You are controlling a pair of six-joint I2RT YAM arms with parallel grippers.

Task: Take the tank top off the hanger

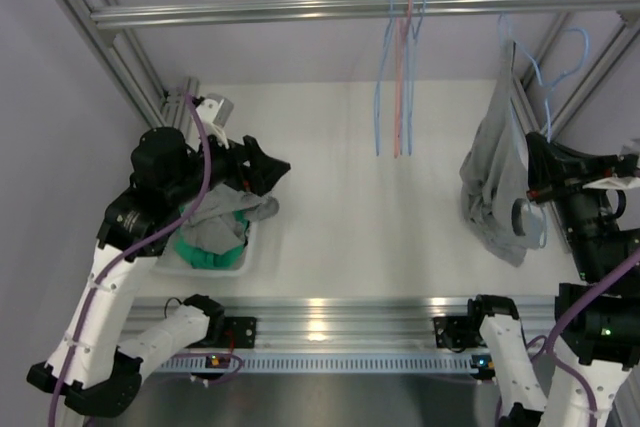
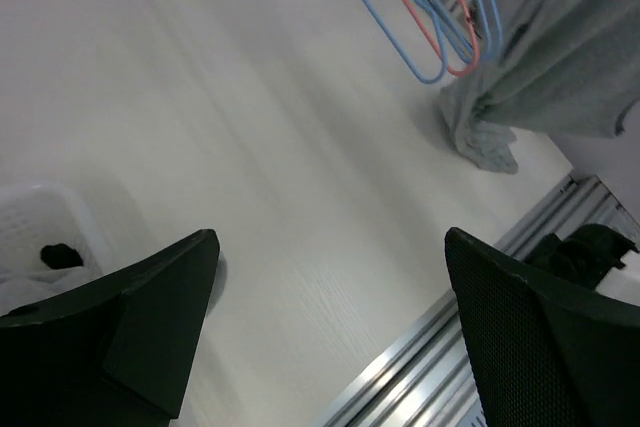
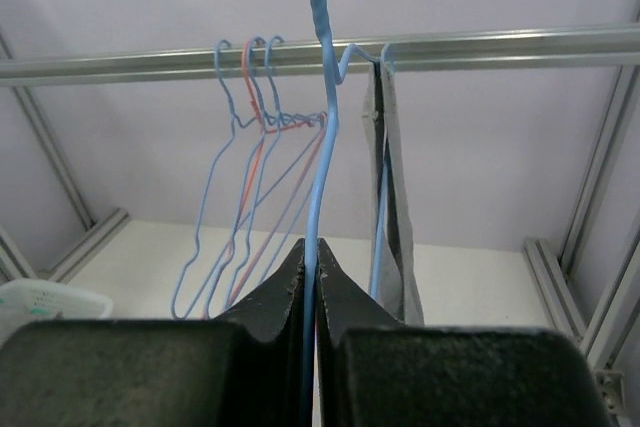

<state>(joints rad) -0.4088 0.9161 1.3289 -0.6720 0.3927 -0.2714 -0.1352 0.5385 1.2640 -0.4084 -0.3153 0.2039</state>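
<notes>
A white table is being spanned at its far side by a metal rail, which is being carried by the aluminium frame around the workspace. The gray tank top is being shown on the right side, hanging down from the blue hanger in the right gripper and bunching in loose folds just above the table. In the right wrist view it is being seen as a narrow gray strip beside a blue hanger shoulder in front of the rail.

At the left, a white basket is being occupied by gray and green clothing, and the left arm is being held over it. Four empty hangers, three blue and one pink, are being kept together on the middle of the rail, well apart from the tank top.

The left gripper is being held with its fingers spread wide over bare table, nothing lying between them. The right gripper is being held just beside the tank top with its fingers pressed together, and a blue hanger wire is being pinched between them, running straight up past its twisted neck. This wire belongs to the hanger carrying the tank top.
</notes>
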